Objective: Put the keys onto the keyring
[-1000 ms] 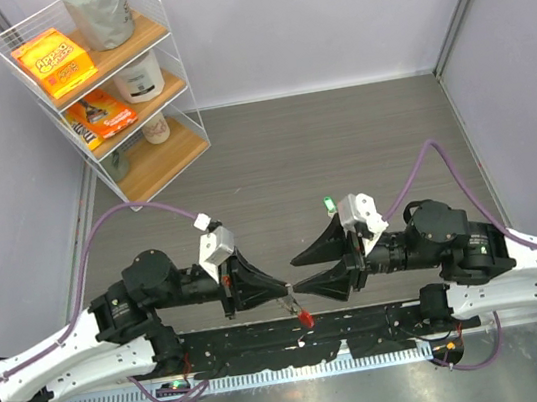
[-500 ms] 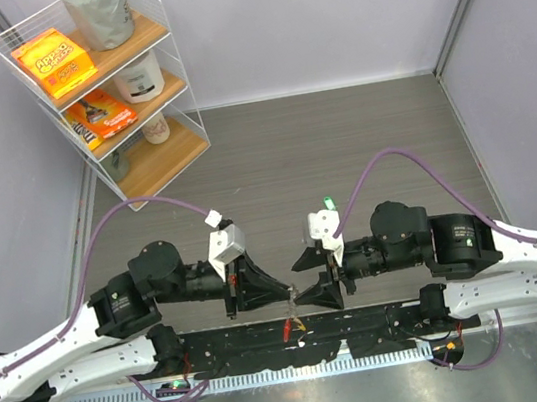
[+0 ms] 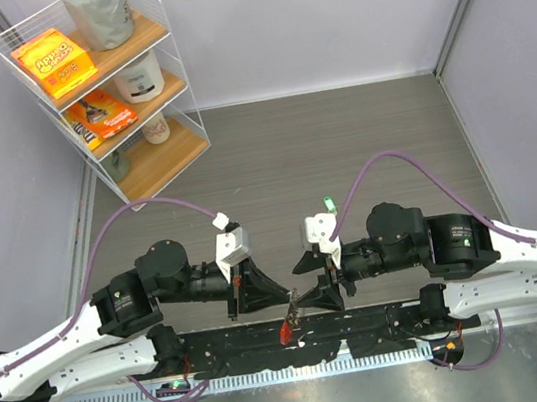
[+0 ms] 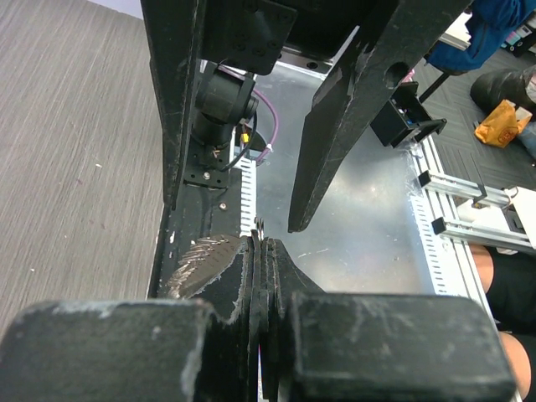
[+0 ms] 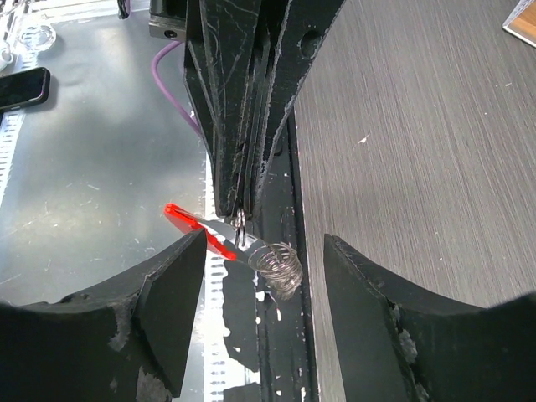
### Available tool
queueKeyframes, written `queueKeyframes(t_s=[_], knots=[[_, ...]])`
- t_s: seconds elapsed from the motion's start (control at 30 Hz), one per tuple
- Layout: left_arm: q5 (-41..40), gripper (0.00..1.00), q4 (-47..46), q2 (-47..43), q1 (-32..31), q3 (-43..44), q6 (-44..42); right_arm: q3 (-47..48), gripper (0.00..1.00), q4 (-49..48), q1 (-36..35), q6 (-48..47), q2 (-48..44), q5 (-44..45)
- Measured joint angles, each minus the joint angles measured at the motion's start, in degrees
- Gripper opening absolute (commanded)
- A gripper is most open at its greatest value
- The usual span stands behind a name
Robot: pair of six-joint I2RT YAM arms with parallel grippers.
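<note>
Left gripper (image 5: 241,216) is clamped on the red crescent keyring with silvery chain (image 5: 270,260). Right gripper (image 5: 261,247) gapes wide around it. Probably light, floppy chain; best grabbed by the stiff red crescent.

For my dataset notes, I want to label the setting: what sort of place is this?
Probably a robotics lab cell: two arms bolted at a table, plain partition walls, and a wire shelf holding groceries as props.

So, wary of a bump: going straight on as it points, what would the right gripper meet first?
Probably the keyring, hanging from the shut left gripper just ahead, between the right gripper's open fingers; depth is unclear.
</note>
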State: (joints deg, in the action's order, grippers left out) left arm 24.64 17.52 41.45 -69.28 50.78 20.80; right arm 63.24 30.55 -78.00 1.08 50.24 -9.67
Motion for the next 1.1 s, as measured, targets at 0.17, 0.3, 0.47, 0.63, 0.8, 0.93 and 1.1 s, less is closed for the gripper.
queueKeyframes(t_s=[0.17,0.3,0.47,0.63,0.8,0.93,1.1], knots=[[0.17,0.0,0.02,0.11,0.0,0.0,-0.02,0.07,0.63,0.0,0.0,-0.13,1.05,0.02],[0.42,0.0,0.02,0.24,0.0,0.0,-0.04,0.44,0.56,-0.02,0.0,-0.17,1.97,0.04],[0.33,0.0,0.02,0.44,0.02,0.0,-0.24,0.96,0.34,0.28,-0.02,-0.42,2.32,-0.26],[-0.22,0.0,0.2,0.42,0.02,0.0,-0.37,1.18,0.05,0.79,-0.26,-1.01,2.51,-1.25],[0.0,0.0,0.46,0.37,0.02,0.0,-0.35,1.03,0.05,0.5,-0.26,-1.44,2.47,-1.66],[0.2,0.27,-0.04,0.31,0.02,0.09,-0.2,-1.14,0.06,-2.34,-0.26,-1.36,0.63,-1.75],[-0.37,0.47,-2.19,-1.2,0.0,-0.04,0.07,-4.92,0.06,-7.21,-0.26,-0.79,-3.96,-0.17]])
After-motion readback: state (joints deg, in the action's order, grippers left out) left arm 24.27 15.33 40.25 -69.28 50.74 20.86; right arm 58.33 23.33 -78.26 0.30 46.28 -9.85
